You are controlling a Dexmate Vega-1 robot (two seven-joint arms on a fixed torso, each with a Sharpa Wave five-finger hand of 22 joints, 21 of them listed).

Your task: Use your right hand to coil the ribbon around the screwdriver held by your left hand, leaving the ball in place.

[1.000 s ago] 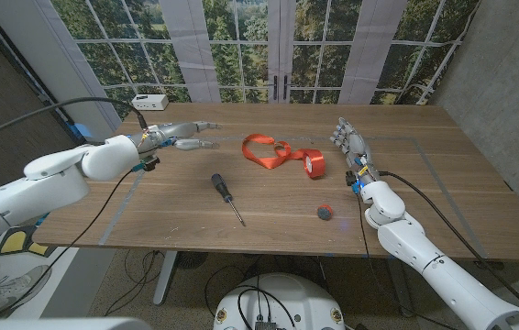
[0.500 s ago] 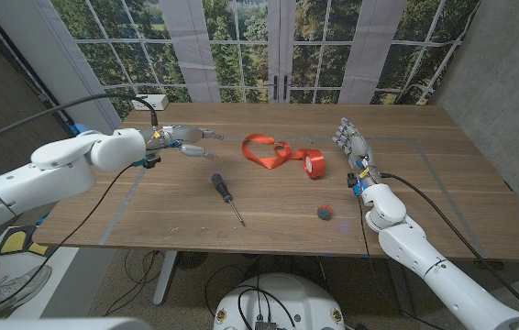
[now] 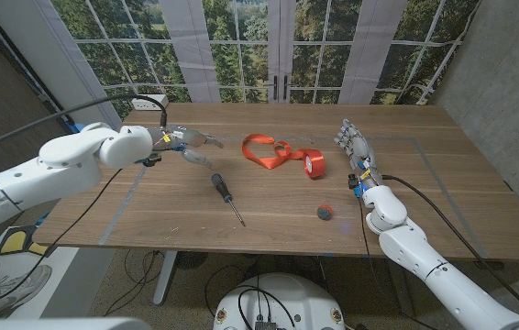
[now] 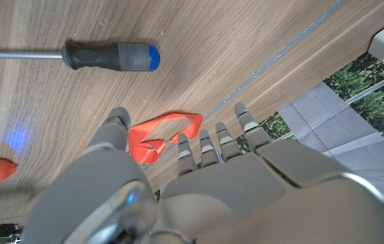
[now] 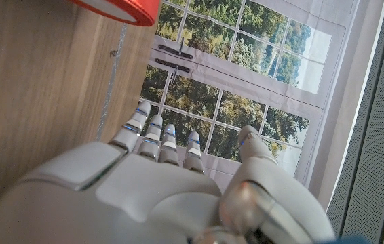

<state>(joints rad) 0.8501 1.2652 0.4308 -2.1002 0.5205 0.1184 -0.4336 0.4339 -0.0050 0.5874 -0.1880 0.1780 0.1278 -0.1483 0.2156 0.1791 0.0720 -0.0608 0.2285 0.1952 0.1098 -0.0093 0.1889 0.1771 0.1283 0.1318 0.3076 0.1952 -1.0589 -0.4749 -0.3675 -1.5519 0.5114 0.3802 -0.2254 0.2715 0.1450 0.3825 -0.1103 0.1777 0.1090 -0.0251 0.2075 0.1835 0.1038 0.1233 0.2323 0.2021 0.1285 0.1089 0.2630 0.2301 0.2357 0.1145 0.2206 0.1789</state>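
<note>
My left hand (image 3: 189, 144), fingers spread, has moved nearer the black-handled screwdriver (image 3: 226, 196); orange ribbon (image 3: 281, 153) lies beyond; right hand (image 3: 354, 149) open.

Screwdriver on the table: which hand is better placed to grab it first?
The left hand. It hangs open close to the screwdriver handle, while the right hand waits beyond the ribbon.
</note>
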